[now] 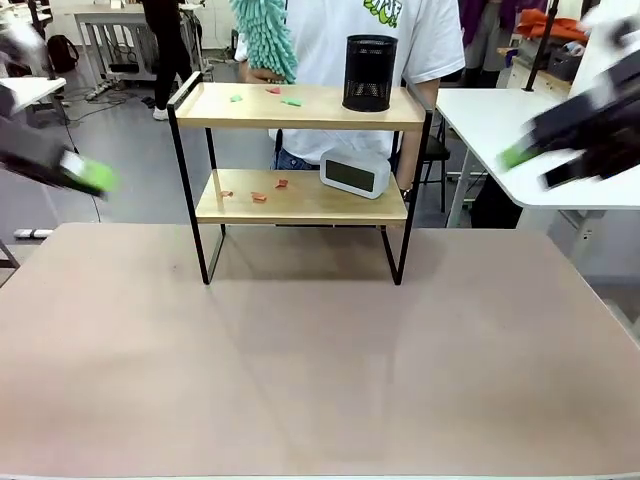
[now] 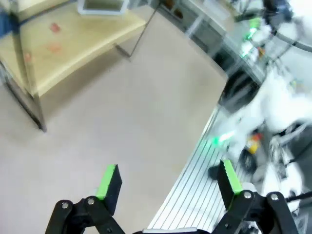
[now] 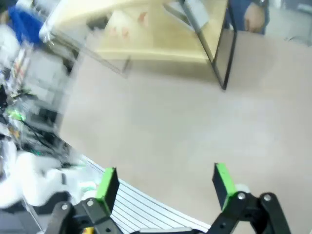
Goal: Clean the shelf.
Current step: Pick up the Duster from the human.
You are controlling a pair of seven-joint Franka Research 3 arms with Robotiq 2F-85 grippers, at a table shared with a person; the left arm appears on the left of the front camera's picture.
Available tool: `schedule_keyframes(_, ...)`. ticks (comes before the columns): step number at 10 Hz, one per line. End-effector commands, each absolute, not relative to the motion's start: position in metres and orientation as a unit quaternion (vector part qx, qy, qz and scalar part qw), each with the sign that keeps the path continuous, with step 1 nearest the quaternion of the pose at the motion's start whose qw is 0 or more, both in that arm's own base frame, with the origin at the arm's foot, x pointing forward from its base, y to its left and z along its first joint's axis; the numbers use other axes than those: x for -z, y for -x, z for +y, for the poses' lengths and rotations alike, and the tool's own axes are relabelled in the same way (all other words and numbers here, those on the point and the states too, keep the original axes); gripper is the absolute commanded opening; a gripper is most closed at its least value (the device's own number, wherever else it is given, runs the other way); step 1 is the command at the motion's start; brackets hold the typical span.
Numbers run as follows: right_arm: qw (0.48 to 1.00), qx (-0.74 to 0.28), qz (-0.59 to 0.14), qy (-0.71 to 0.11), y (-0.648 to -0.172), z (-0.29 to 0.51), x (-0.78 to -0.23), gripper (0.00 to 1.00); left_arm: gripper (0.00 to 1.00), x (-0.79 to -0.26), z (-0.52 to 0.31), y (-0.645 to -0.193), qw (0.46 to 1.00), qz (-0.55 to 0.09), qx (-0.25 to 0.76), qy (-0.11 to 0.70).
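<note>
The left end effector hangs by the table's left side with its jaws wide apart and empty. The right end effector is spread just as wide and holds nothing. Beyond them the shelf stands at the table's far side, in front of a person holding a teal duster. Its 2 boards carry small paper scraps, a black mesh cup and a white clock. The rack looks light and stiff and would likely slide or tip if pushed, so steadying it by a black leg or a board edge seems safest.
</note>
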State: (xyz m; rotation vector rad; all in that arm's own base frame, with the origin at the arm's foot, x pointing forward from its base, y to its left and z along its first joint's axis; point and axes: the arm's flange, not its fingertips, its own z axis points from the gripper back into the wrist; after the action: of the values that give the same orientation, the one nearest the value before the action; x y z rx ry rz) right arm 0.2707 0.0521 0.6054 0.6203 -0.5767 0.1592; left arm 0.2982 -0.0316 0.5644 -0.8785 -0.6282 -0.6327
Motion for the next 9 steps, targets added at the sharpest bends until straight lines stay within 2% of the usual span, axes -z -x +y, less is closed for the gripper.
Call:
schedule_keyframes(1, 0.851, 0.044, -0.353, -0.388, -0.204, -0.043, -0.538, 1.0, 1.0, -0.543, 0.049, -0.285, 0.788, -0.39, 0.154, 0.451)
schedule_keyframes(2, 0.829, 0.097, -0.352, -0.424, -0.2, -0.082, -0.519, 1.0, 1.0, -0.527, 0.088, -0.275, 0.765, -0.417, 0.091, 0.482)
schedule_keyframes(4, 0.773, 0.181, -0.327, -0.513, -0.207, -0.146, -0.455, 1.0, 1.0, -0.464, 0.148, -0.269, 0.72, -0.431, -0.037, 0.543)
schedule_keyframes(6, 0.742, 0.228, -0.311, -0.548, -0.217, -0.166, -0.41, 1.0, 1.0, -0.42, 0.161, -0.265, 0.699, -0.419, -0.115, 0.568)
schedule_keyframes(7, 0.743, 0.241, -0.315, -0.539, -0.219, -0.167, -0.404, 1.0, 1.0, -0.415, 0.155, -0.264, 0.704, -0.42, -0.149, 0.553)
schedule_keyframes(8, 0.757, 0.236, -0.316, -0.522, -0.221, -0.248, -0.498, 1.0, 1.0, -0.468, 0.223, -0.285, 0.719, -0.413, -0.111, 0.547)
schedule_keyframes(9, 0.757, 0.236, -0.316, -0.522, -0.221, -0.248, -0.498, 1.0, 1.0, -0.468, 0.223, -0.285, 0.719, -0.413, -0.111, 0.547)
